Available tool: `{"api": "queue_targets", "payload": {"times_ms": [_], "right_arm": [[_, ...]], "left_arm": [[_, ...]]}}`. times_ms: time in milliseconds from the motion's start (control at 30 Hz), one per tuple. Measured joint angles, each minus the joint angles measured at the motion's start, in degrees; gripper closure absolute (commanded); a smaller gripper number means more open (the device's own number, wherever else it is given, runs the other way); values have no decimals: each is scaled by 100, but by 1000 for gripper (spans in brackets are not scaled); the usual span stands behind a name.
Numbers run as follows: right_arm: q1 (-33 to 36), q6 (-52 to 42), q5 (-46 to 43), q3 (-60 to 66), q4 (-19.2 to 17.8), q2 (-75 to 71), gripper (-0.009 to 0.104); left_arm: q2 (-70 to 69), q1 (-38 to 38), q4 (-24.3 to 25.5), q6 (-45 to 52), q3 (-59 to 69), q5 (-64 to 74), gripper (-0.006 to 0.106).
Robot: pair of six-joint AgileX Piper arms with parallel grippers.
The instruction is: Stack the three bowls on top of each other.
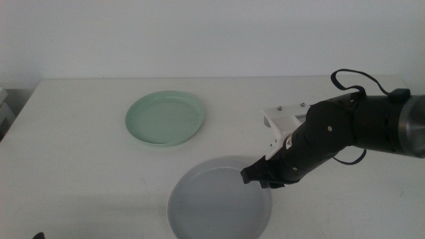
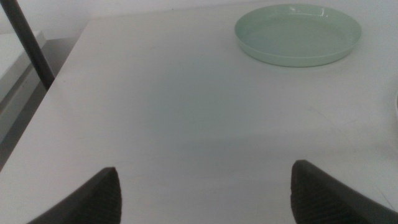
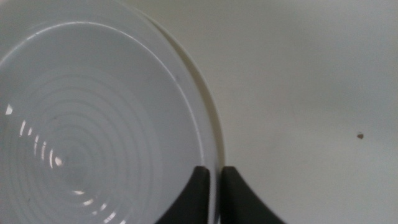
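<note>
**At the near edge, my right jaws pinch the bowl's rim**

At the near edge of the table (image 1: 80, 159), toward the right of centre, my right gripper (image 1: 260, 178) has hold of the pale grey bowl (image 1: 216, 202) at its far right rim. My right wrist camera shows the two dark jaws pressed almost together with the thin rim pinched between them, one jaw inside the bowl and one outside. In that same close view there is a pale outer edge along the grey rim; I cannot tell whether it is the grey bowl's own lip or the rim of another bowl. The grey bowl's floor shows faint concentric rings and small glints of light.

The mint green bowl (image 1: 165, 118) lies by itself farther back and to the left, well apart from the grey one, flat on the table and upright.

My left gripper (image 2: 205, 193) waits at the near left of the table, low over bare tabletop, its jaws spread wide with nothing between them. From its wrist camera the green bowl is visible at the far side, well apart from the jaws.

A small dark speck (image 3: 360, 135) marks the tabletop to the right of the held bowl.
</note>
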Motion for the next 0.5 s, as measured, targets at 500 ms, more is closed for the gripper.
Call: {"api": "queue_targets", "payload": {"times_ms": [500], "right_arm": [[1,-549,1096,0,-259,-2759,43]], "left_arm": [[0,0,0,0,0,0,-4]]}}
